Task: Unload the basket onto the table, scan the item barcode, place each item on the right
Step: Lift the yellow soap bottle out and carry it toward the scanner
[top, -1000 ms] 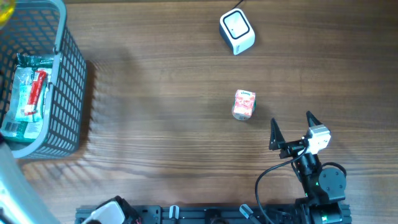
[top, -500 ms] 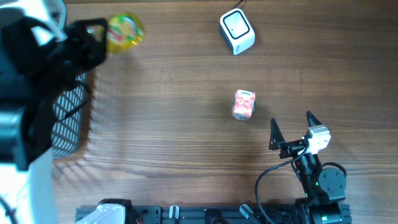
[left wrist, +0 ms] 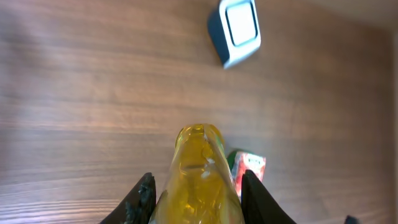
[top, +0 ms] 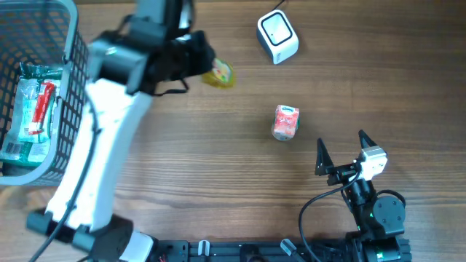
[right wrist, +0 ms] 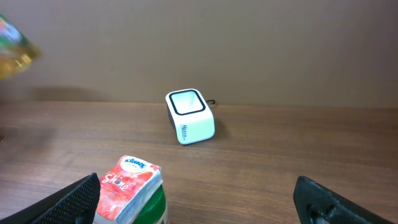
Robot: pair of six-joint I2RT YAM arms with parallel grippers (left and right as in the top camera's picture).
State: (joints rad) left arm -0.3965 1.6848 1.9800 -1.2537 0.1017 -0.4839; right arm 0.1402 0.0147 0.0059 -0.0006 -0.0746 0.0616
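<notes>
Our left hand (left wrist: 198, 196) is clamped on the yellow item (top: 218, 74), which we see at upper centre of the surface (top: 218, 160), left of the white scanner (top: 277, 38). Our right hand (top: 341, 140) sits at lower right, fingers wide apart.

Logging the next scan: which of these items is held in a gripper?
The yellow container, clamped in the left gripper near the scanner. The Kleenex pack sits on a green round container; the packets lie in the basket.
</notes>
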